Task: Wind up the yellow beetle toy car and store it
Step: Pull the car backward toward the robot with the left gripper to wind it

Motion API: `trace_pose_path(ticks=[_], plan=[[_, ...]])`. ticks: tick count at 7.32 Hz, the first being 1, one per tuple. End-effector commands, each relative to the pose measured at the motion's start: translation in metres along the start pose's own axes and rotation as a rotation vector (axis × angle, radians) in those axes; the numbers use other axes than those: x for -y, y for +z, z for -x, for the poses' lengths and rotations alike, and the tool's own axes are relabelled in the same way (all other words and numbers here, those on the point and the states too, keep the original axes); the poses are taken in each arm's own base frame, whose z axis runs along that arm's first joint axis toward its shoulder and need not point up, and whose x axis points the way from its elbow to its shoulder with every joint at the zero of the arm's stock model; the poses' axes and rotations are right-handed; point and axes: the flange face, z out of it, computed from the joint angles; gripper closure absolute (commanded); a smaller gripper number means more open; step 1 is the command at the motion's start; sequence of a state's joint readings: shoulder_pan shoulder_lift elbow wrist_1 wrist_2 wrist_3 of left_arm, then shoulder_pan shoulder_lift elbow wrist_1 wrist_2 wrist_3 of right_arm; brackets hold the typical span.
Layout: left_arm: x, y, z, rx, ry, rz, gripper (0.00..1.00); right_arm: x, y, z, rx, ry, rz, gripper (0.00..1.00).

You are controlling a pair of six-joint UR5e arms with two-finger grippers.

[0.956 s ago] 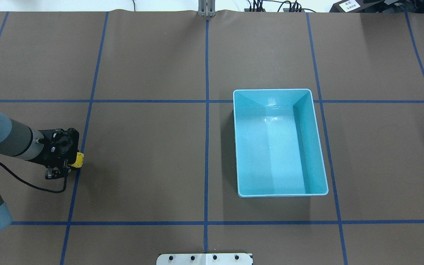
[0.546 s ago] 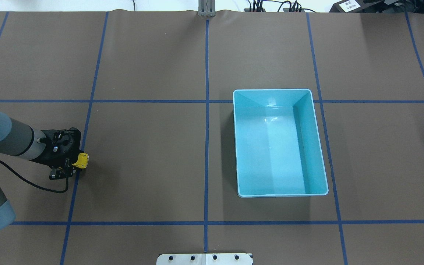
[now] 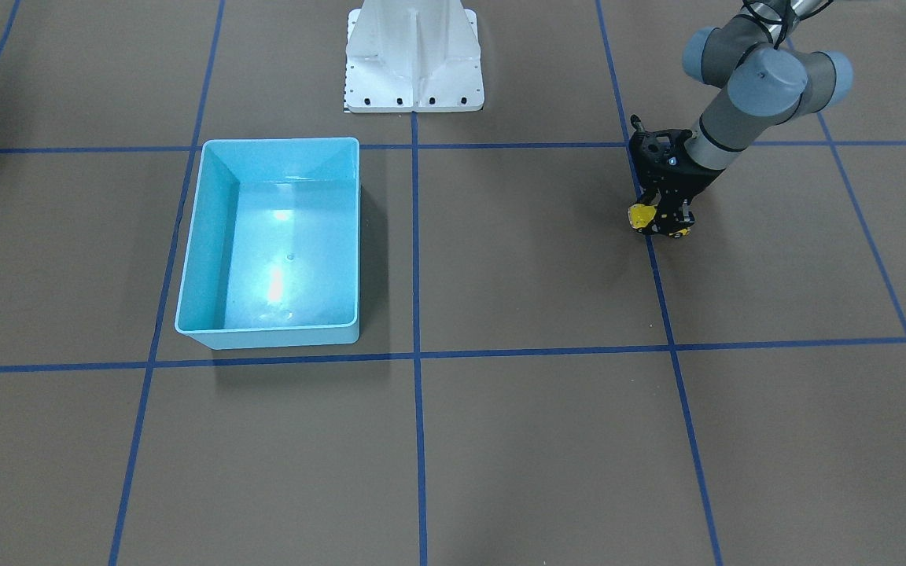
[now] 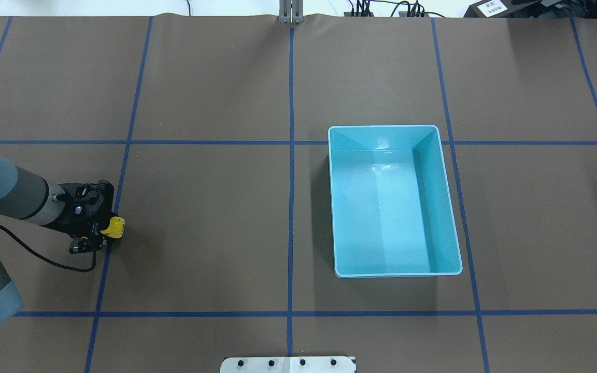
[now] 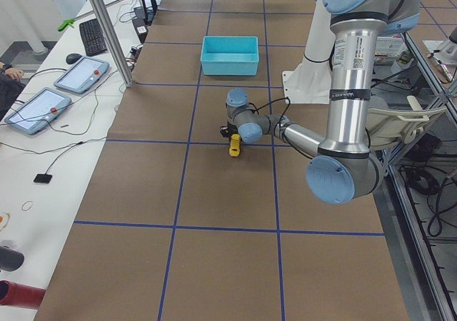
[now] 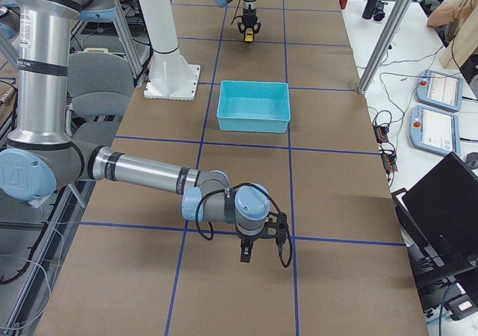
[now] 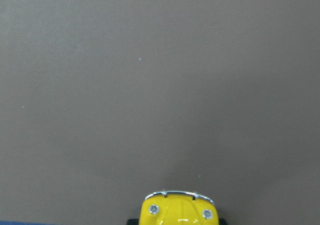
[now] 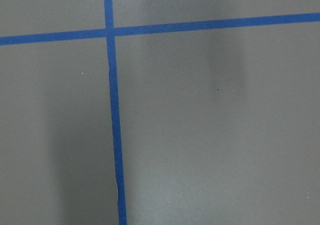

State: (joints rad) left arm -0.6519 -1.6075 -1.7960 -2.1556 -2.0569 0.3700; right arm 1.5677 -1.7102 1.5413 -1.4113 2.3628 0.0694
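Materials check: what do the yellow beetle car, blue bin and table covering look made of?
The yellow beetle toy car: glossy painted shell, die-cast metal or hard plastic, unclear which; sharp highlights, chrome-look bumper and headlight rims. The light blue bin: smooth moulded plastic, semi-gloss, with glare on its floor. The table cover: matte brown paper-like sheet, no reflections.

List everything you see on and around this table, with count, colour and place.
yellow beetle toy car: one, yellow, on the robot's left side, far from the bin
light blue bin: one, light blue, just right of the centre line in the overhead view
table cover: one, brown, with a blue tape grid
robot mount: one, white, centre of the robot's edge
left gripper: one, black, shut on the car
right gripper: one, black, above bare cover; open
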Motion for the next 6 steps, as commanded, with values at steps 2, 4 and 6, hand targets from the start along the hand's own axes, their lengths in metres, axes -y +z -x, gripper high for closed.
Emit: trace_pose_path(ticks=[2,4,6], plan=[[-0.009,0.007,0.000,-0.001,0.002,-0.005,0.74,0.000,0.001,-0.001,-0.002,0.002,0.002,0.00],[-0.019,0.005,-0.002,-0.013,-0.003,-0.011,0.74,-0.001,0.002,-0.002,-0.002,0.004,0.003,0.00],[-0.049,0.001,-0.003,-0.011,-0.009,-0.036,0.74,0.000,0.001,-0.001,-0.001,0.002,0.002,0.00]])
